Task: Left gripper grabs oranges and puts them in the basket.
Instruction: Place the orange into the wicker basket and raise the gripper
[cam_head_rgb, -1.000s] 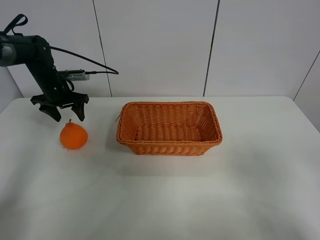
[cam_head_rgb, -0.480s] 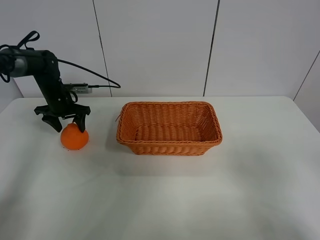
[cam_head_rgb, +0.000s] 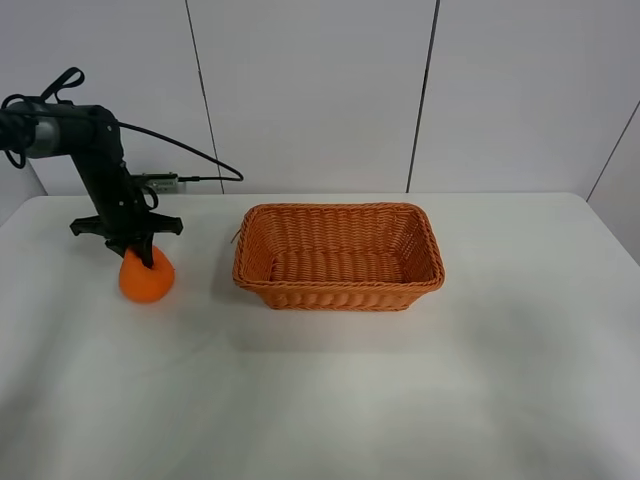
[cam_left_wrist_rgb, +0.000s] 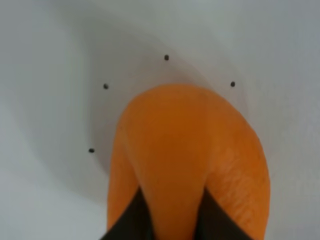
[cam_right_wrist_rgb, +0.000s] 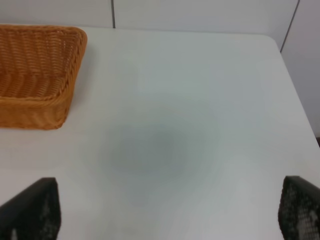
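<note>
The orange (cam_head_rgb: 146, 282) rests on the white table, left of the wicker basket (cam_head_rgb: 338, 292). My left gripper (cam_head_rgb: 136, 250) comes down on it from above, fingers drawn in around its knobby top. In the left wrist view the orange (cam_left_wrist_rgb: 190, 145) fills the middle and two black fingertips (cam_left_wrist_rgb: 137, 217) pinch its raised top; the gripper (cam_left_wrist_rgb: 172, 212) is shut on it. The basket holds nothing. My right gripper (cam_right_wrist_rgb: 165, 210) is open and holds nothing, above bare table beside the basket's end (cam_right_wrist_rgb: 35, 75); it does not show in the exterior view.
The white table (cam_head_rgb: 400, 380) runs wide in front of and to the right of the basket. A black cable and a small grey module (cam_head_rgb: 160, 181) trail behind the left arm near the back wall. The table's right edge (cam_right_wrist_rgb: 295, 95) is near the right gripper.
My left gripper came down onto the orange with its fingers spread, then drew them in on its top. The orange and the basket have stayed in place.
</note>
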